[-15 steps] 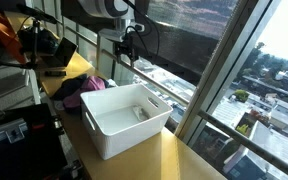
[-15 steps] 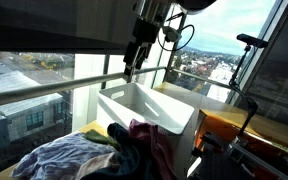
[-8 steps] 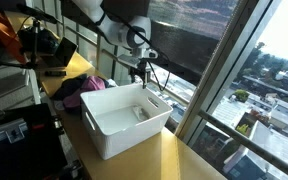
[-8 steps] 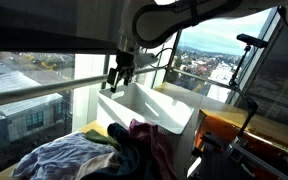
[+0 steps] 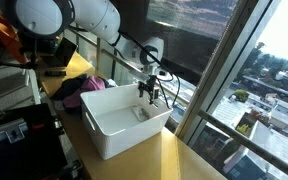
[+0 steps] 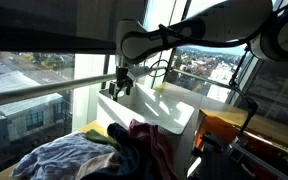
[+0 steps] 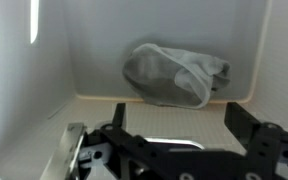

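Hangs at the window-side rim of the white bin (image 5: pixel 124 140), pointing down into it. In both exterior views the hand (image 5: pixel 149 92) small and dark against the glare, fingers fine there but distinct. Plainest in the wrist view: hand (image 7: pixel 174 120) open, jaws spread wide to either side, nothing between them, touching nothing. Cut off by the bottom edge of that view, so only the finger links and part of the housing visible.

Just ahead of the hand and below it, a grey cloth (image 7: pixel 174 75), crumpled on the bin floor against the wall, apart from both fingers. Soft focus there; cannot tell what kind of garment, nor read any print on it. Shows as a small pale grey patch (image 5: pixel 142 113) beneath the hand in an exterior view; hidden behind the bin's near wall (image 6: pixel 154 115) in an exterior view.

Outside the bin and well apart from the hand, a pile of clothes (image 6: pixel 84 155), cut off by the picture's lower edge; half hidden behind the bin's corner (image 5: pixel 84 87) in an exterior view. Under the bin, the worktop (image 5: pixel 184 160), mostly covered, its front cut off by the frame.
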`<state>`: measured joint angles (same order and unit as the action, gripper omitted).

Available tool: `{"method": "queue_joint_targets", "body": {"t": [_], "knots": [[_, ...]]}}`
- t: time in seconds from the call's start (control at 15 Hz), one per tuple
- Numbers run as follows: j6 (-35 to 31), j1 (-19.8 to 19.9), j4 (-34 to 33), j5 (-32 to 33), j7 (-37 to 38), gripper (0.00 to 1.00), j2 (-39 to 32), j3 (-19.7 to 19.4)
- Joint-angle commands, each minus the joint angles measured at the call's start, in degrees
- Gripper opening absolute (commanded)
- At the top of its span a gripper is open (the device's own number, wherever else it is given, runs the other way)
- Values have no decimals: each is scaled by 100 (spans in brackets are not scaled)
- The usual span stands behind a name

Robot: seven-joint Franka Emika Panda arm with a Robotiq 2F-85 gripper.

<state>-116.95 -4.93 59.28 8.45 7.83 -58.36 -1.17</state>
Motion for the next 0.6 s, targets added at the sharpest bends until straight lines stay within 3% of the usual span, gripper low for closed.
{"method": "queue_joint_targets", "body": {"t": [0.0,0.53], "knots": [[634,134,-898,-310,20,100,-668,-18],[1052,276,-1469,-623,158,100,-1479,3]]}}
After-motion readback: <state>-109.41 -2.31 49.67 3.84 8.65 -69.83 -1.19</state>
